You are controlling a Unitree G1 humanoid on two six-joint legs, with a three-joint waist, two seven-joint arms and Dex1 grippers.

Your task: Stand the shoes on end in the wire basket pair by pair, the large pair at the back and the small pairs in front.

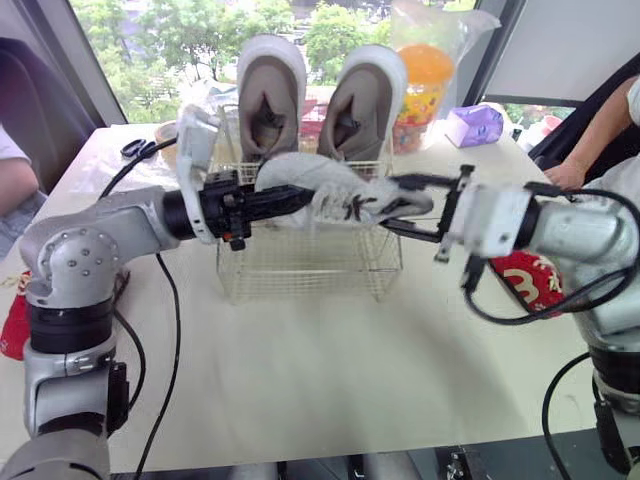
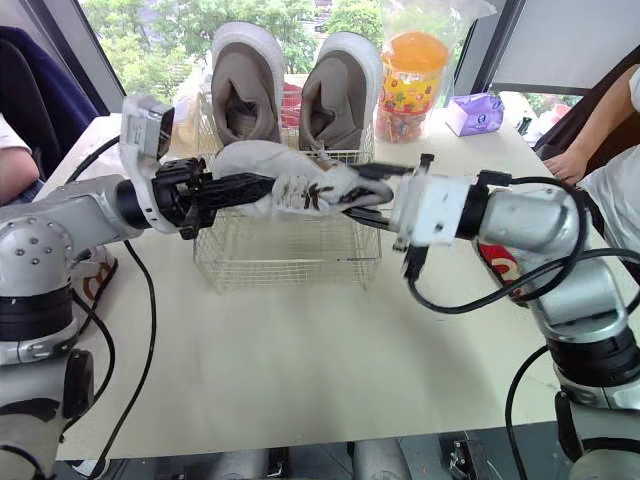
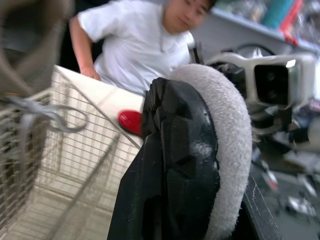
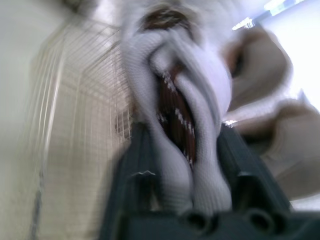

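Two large beige shoes (image 1: 270, 95) (image 1: 365, 105) stand on end at the back of the wire basket (image 1: 300, 270). Small white shoes (image 1: 325, 185) with dark brown lining hang level above the basket's front half. My left gripper (image 1: 285, 200) is shut on them from the left, its black finger (image 3: 175, 165) pressed against the fuzzy white upper (image 3: 232, 125). From the right, my right gripper (image 1: 400, 205) is opening around the same small white shoes (image 4: 180, 100), with a finger (image 4: 135, 170) on each side. I cannot tell how many shoes are in the bundle.
Behind the basket stand an orange-lidded candy jar (image 1: 420, 90) and a purple box (image 1: 473, 125). Scissors (image 1: 135, 148) lie at the back left. A red item (image 1: 525, 280) lies under my right arm. A person's hand (image 1: 565, 175) rests at the right edge, another person's arm (image 1: 15, 185) at the left.
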